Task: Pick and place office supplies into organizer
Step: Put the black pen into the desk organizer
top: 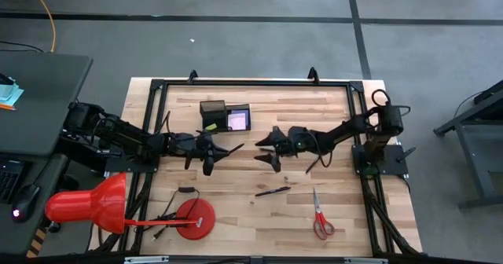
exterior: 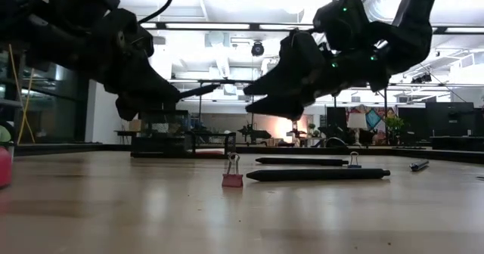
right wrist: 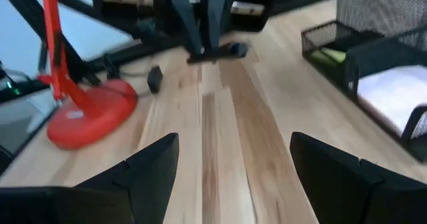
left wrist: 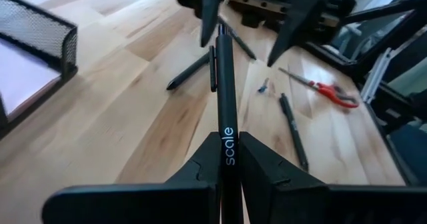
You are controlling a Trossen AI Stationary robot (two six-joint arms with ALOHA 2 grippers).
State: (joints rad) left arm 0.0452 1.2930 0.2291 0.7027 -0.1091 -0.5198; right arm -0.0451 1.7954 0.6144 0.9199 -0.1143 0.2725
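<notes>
The left gripper [left wrist: 229, 159] clamps a black pen [left wrist: 225, 84] marked "scale", running up the frame's centre. The mesh organizer [left wrist: 41, 34] sits upper left. Scissors [left wrist: 323, 88] lie right; three more pens [left wrist: 190, 71] [left wrist: 293, 132] rest on the table [left wrist: 120, 111].

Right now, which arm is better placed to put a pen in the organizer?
Left. The left tool is shut on a black pen and hangs just below the organizer in the high view. The right tool is open, empty and farther off.
</notes>
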